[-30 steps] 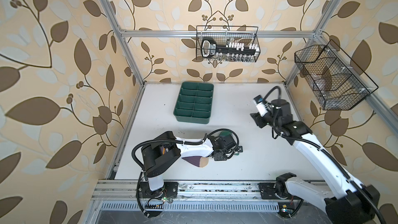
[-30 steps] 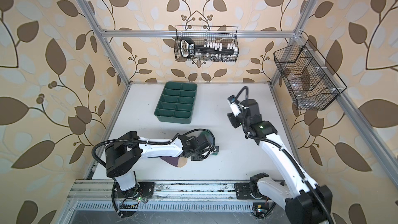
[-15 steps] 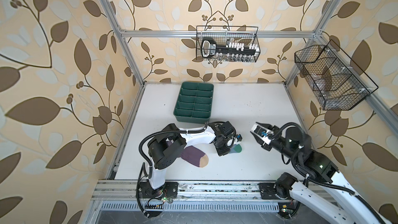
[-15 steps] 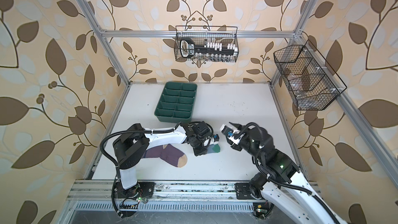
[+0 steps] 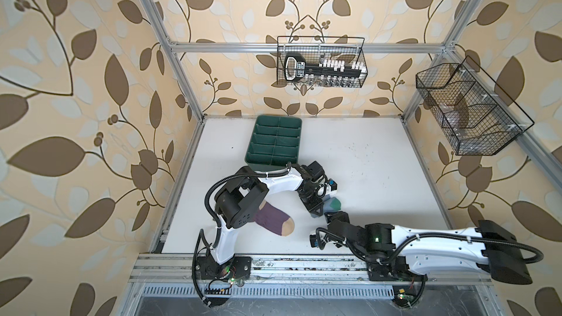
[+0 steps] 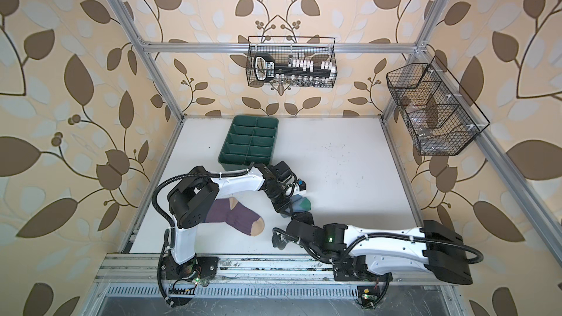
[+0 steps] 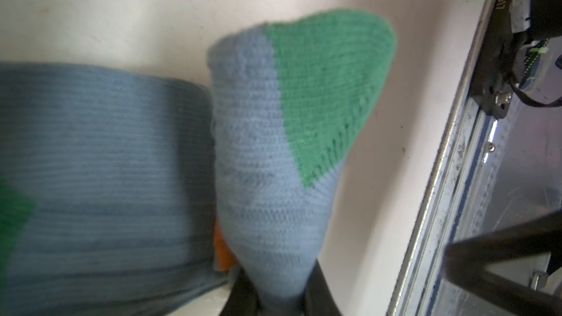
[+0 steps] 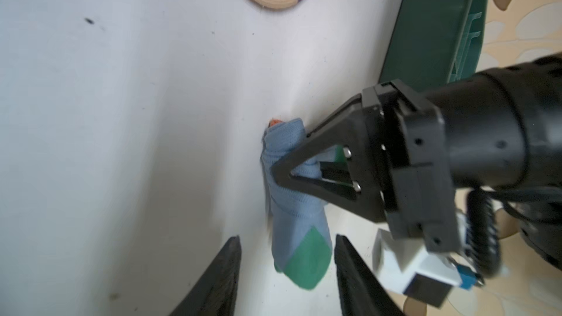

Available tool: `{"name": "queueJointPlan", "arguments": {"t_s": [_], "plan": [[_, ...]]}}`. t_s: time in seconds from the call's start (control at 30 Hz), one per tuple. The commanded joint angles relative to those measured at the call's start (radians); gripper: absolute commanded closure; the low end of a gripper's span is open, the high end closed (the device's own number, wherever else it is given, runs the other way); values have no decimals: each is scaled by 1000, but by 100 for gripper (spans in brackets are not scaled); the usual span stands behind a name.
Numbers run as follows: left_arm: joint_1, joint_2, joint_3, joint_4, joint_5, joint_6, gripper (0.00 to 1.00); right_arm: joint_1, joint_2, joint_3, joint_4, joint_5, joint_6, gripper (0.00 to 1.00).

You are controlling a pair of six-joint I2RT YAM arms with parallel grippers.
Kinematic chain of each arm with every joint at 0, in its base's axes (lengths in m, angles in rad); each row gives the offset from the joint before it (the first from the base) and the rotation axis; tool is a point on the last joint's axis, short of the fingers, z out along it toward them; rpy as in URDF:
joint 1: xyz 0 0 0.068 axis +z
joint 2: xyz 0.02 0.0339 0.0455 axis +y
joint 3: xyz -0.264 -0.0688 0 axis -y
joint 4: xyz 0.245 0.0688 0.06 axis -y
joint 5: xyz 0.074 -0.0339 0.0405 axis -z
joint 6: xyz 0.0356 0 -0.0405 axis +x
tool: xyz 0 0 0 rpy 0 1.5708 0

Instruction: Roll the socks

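2 socks: the purple sock [image 5: 273, 218] lies flat at the front left, long axis across the table [image 5: 380, 162], tan toe rightward. The grey-blue sock [image 8: 292, 208] sits bunched mid-table, pinched in my left claw [image 8: 279, 170], its green end pointing between my right claw's [image 8: 286, 238] spread fingers [image 8: 219, 278].

Two ribbed socks lay on a white table [image 5: 380, 162]. The purple sock [image 5: 273, 218] lay flat near the front edge, with its tan toe pointing right and a tan heel on its far side; its cuff end was hidden. The grey-blue sock [image 5: 331, 205] lay near the purple toe without touching it. It was bunched into a loose roll, with its green toe [image 8: 304, 256] sticking out free and a bit of orange at the roll's other end. The left gripper [image 8: 282, 171] was pinching the bunched part.
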Motion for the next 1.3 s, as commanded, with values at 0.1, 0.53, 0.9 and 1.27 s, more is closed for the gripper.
{"name": "queueJointPlan", "arguments": {"t_s": [0.1,0.53,0.9,1.27], "plan": [[-14,118,-51,-76,-111,-3,100,-95,188,37,201,-32,-29,52],[-15,107,-40,-84,-97,0,97,-166,393,80,122,-110,57,96],[-15,29,-51,-51,-75,-24,64,-171,325,121,-119,-227,142,100],[-15,58,-36,-85,-44,-10,78,-222,130,79,-143,-333,144,100]]}}
